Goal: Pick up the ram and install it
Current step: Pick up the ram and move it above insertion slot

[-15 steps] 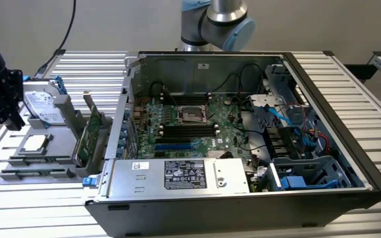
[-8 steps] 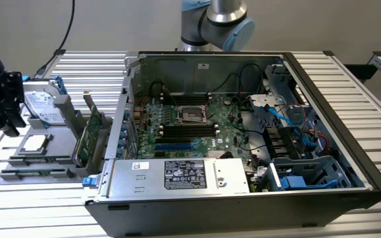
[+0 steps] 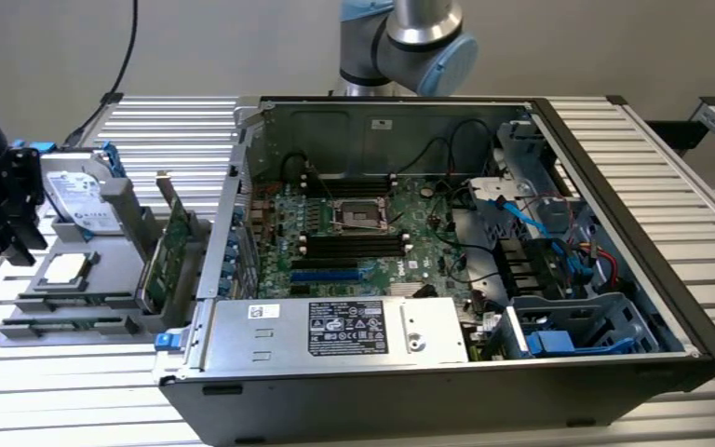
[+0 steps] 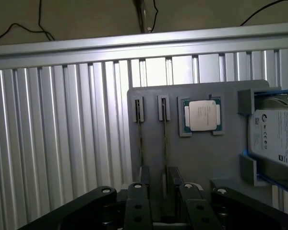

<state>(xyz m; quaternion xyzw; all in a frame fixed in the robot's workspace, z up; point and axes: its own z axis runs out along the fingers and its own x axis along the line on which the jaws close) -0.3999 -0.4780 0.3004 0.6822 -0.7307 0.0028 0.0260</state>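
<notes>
Wrist view, and the claw (image 4: 159, 178) is low over the grey holder tray (image 4: 201, 163), jaws spread apart, nothing pinched between them. The ram (image 4: 164, 143) stands on edge in its slot, a thin dark line running out ahead of the claw. Its near end sits right in the gap between the two fingers (image 4: 145, 176), closer to one than the other, and I can't tell whether it touches. A second stick (image 4: 140, 143) stands in the neighbouring slot, parallel to the ram, running up to the finger on that side. Ahead of the claw, off to the ram's other side, a processor (image 4: 202, 115) lies flat in its recess. Further out that same way a hard drive (image 4: 273, 139) rests in a blue-edged cradle. Under it all is the ribbed aluminium table (image 4: 62, 143).

Over to the exterior view: the claw hangs above that tray at the exterior view's left edge, well apart from the open computer case (image 3: 457, 410). Between claw and case, an expansion card (image 3: 165, 251) stands upright at the tray's edge. Inside the case lies the motherboard (image 3: 271, 223), with its black memory slots (image 3: 355, 244) just beside the processor socket (image 3: 355, 212). The arm (image 3: 413, 37) rises behind the case's far wall.
</notes>
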